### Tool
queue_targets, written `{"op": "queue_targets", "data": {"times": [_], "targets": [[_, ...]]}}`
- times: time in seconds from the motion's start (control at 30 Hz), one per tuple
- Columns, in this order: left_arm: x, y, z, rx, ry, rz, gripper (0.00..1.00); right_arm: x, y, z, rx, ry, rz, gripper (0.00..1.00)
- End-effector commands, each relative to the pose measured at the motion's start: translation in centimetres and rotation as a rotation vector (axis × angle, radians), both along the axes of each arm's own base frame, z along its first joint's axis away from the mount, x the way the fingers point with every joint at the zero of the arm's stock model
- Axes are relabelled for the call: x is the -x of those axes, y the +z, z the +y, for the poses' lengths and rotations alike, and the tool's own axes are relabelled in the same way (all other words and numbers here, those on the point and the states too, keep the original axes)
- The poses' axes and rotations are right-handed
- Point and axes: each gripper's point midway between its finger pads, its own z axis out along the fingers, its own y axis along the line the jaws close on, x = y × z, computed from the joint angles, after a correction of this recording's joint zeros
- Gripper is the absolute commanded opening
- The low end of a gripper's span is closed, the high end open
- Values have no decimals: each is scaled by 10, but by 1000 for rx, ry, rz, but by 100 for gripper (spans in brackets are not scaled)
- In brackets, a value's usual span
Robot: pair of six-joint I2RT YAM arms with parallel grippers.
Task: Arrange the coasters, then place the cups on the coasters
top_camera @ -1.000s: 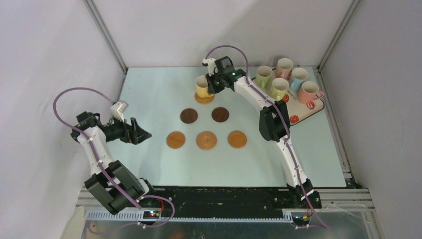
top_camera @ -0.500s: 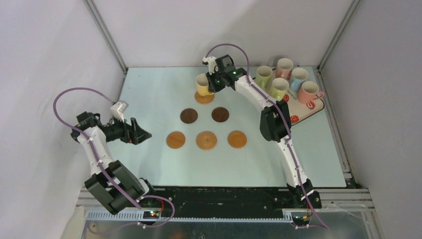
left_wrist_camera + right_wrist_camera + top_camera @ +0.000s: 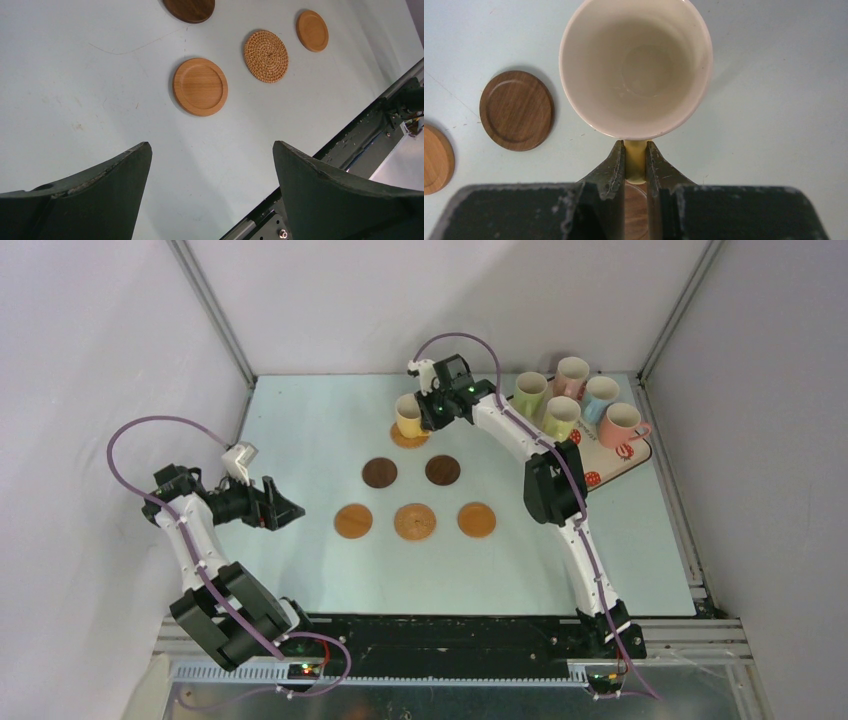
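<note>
My right gripper (image 3: pixel 428 412) (image 3: pixel 636 156) is shut on the handle of the yellow cup (image 3: pixel 408 416) (image 3: pixel 636 65), at the back of the table over an orange-tan coaster (image 3: pixel 410 438). I cannot tell whether the cup rests on it. Two dark brown coasters (image 3: pixel 379 472) (image 3: pixel 443 470) lie in front, then a row of three orange ones (image 3: pixel 353 521) (image 3: pixel 414 521) (image 3: pixel 477 520). The other cups, green (image 3: pixel 530 393), pink (image 3: pixel 572 375), green (image 3: pixel 561 417), blue (image 3: pixel 601 397) and pink (image 3: pixel 622 425), stand at the right. My left gripper (image 3: pixel 287 510) (image 3: pixel 210 150) hangs open at the left, holding nothing.
The cups at the right stand on a cream tray with red prints (image 3: pixel 598 472). Metal frame posts rise at the back corners and white walls close in the sides. A black rail (image 3: pixel 350 135) runs along the near edge.
The right gripper with the yellow cup has shifted only slightly over the rear coaster. The left arm has not moved.
</note>
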Motion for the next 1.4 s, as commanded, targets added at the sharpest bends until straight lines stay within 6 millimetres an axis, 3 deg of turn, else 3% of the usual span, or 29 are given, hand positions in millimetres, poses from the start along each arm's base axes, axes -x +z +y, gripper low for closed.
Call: {"op": "queue_targets", "data": {"times": [0.0, 0.3, 0.47, 0.8, 0.87, 0.9, 0.97, 1.0, 1.07, 1.17, 1.3, 1.37], "targets": [[-1, 5, -1, 13, -8, -33, 98, -8, 80, 11, -101, 19, -170, 0], [-1, 6, -2, 11, -9, -37, 98, -7, 74, 13, -77, 20, -175, 0], [-1, 6, -2, 13, -10, -36, 98, -11, 77, 11, -67, 9, -195, 24], [-1, 6, -2, 12, -10, -37, 98, -13, 85, 11, -68, 2, -218, 38], [0, 6, -2, 13, -11, -37, 98, -14, 86, 10, -62, -3, -224, 46], [0, 7, -2, 14, -11, -38, 98, -15, 87, 8, -56, -12, -229, 60], [-1, 7, -2, 14, -11, -39, 98, -17, 94, 2, -52, -25, -241, 78], [-1, 7, -2, 15, -13, -38, 98, -17, 101, -4, -55, -34, -244, 87], [0, 7, -3, 17, -13, -39, 98, -16, 116, -18, -69, -48, -239, 95], [0, 8, -4, 22, -19, -38, 98, -5, 147, -43, -100, -56, -233, 99], [2, 10, -6, 27, -29, -42, 98, 8, 169, -102, -80, -139, -218, 99], [2, 10, -6, 29, -29, -40, 98, 9, 173, -149, -68, -236, -204, 99]]}}
